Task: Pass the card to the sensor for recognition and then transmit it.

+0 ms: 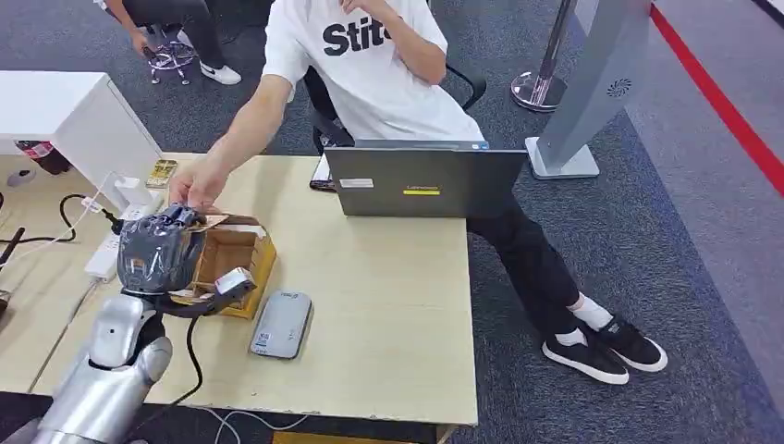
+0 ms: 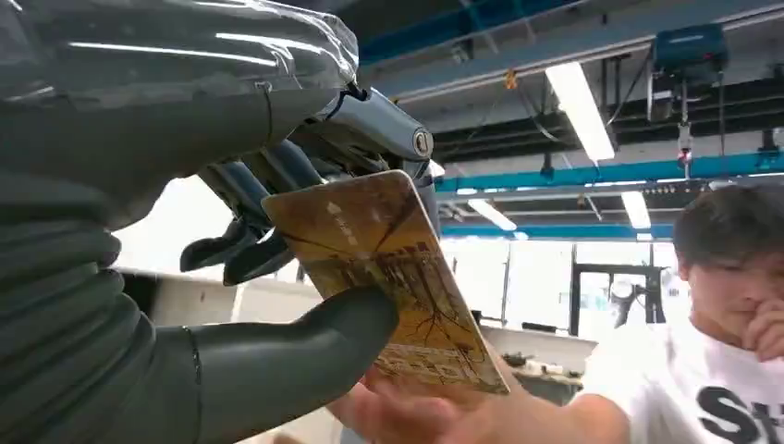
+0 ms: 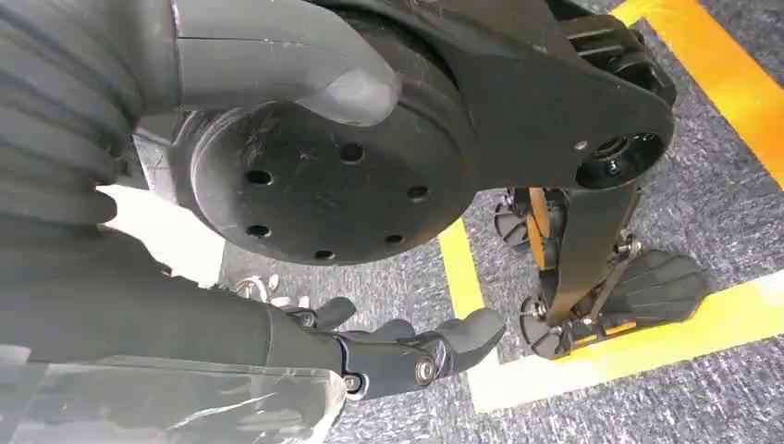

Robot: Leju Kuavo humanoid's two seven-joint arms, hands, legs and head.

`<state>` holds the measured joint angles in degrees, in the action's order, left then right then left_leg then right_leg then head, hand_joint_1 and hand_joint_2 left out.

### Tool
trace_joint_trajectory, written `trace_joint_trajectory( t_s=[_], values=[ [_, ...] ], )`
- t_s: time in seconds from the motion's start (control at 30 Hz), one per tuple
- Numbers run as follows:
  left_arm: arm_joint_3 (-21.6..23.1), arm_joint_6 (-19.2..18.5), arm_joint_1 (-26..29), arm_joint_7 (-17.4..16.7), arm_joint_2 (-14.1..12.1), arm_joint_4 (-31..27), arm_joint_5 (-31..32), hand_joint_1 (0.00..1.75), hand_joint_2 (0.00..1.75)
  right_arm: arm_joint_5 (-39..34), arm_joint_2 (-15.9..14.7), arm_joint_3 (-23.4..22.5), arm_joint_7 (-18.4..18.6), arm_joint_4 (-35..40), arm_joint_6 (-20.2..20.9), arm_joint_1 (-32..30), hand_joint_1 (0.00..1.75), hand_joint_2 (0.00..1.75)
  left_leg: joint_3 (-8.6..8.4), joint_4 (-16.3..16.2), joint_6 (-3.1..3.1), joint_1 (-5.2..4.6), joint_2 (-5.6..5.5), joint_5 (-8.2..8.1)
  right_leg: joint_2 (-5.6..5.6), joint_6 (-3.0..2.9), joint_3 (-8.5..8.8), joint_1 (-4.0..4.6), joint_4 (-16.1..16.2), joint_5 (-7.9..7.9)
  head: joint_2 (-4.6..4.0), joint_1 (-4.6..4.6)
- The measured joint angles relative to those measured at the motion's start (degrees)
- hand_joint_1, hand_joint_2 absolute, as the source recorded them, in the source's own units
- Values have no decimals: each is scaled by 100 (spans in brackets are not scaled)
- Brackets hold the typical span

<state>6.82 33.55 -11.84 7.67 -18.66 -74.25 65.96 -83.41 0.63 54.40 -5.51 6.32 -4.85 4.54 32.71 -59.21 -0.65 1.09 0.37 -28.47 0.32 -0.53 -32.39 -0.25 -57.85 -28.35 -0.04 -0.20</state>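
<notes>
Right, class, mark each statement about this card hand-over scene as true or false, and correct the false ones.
1. The robot's left hand pinches the card between thumb and fingers. True.
2. The person's hand reaches to the card. True.
3. The laptop lies flat and closed. False: it stands open, its back toward the robot.
4. The grey card reader sits inside the wooden box. False: it lies on the table beside the box.
5. The right hand holds a card. False: it holds nothing, hanging over the floor.
</notes>
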Motion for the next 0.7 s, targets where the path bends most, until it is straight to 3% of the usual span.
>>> trace_joint_trajectory(
  t_s=[0.3, 0.47, 0.7],
  values=[
    [595, -440, 767, 389, 439, -570, -334, 175, 175, -2, 2, 140, 77, -11, -83, 34, 0, 175, -1, -1, 2, -1, 0, -3, -2, 2, 1, -1, 5, -1, 0, 0],
    [891, -911, 782, 330, 546, -515, -262, 175, 175, -4, 2, 181, 74, -24, -81, 41, 0, 175, -4, -1, 2, 1, -1, -2, -3, 1, 4, 1, 3, 0, 0, 0],
    [1058, -953, 781, 330, 629, -428, -253, 175, 175, -4, 2, 186, 77, -31, -81, 44, 0, 175, -4, 0, 2, 2, -1, -2, -3, 0, 5, 2, 3, 0, 0, 0]
  ],
)
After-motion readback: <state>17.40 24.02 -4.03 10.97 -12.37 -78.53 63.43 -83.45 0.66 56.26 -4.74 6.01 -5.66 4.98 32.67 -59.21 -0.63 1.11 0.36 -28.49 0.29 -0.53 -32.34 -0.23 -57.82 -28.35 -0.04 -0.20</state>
